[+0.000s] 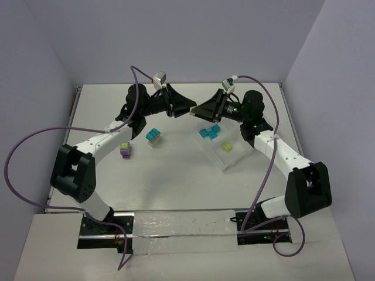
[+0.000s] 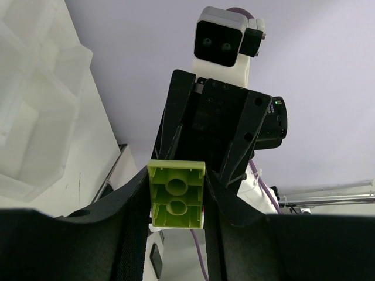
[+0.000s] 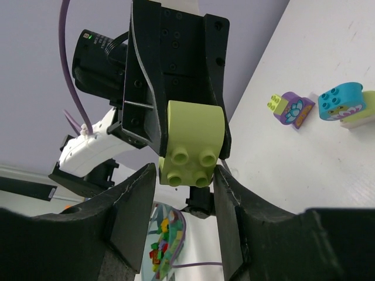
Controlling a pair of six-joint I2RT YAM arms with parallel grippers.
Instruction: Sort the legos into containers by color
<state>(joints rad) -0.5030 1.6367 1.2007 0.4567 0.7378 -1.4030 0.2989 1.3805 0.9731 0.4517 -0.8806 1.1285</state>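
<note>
Tray (image 1: 232, 159) holds cyan bricks (image 1: 210, 132); left hand (image 1: 191, 109) grips lime brick (image 2: 176, 196), right hand (image 3: 184, 175) open.

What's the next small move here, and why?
Probably close the right tool fully on the green brick before the left tool lets go. The left tool clamps the brick in mid-air, and the right tool straddles its other end, but a firm pinch isn't evident yet. Releasing now could drop it short of the tray.
</note>
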